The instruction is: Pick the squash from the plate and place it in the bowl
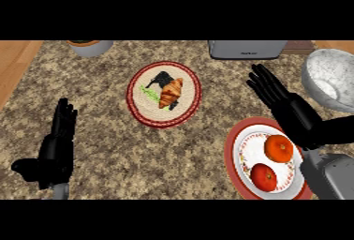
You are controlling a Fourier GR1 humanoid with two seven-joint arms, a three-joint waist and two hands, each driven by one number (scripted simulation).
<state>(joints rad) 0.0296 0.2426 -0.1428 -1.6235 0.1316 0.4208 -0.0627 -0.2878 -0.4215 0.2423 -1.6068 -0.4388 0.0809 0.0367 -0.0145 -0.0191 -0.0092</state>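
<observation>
Fingers (pixel 266 84) of the right hand (pixel 294 110) are held straight and open, nothing gripped, above the bench (pixel 104 140) beside the bowl (pixel 332 77). What may be the squash (pixel 279 148) lies on the red-rimmed plate (pixel 239 164). The left hand (pixel 55 150) is held open, empty.

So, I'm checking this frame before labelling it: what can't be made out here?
- Bowl: head view, cut off by the right edge, so its inside shows only in part.
- Red-rimmed plate: its right side is hidden by the right hand and forearm.
- Squash: two orange-red round items lie there; which is the squash is unclear.
- Grey appliance and pot: cut off at the top.
</observation>
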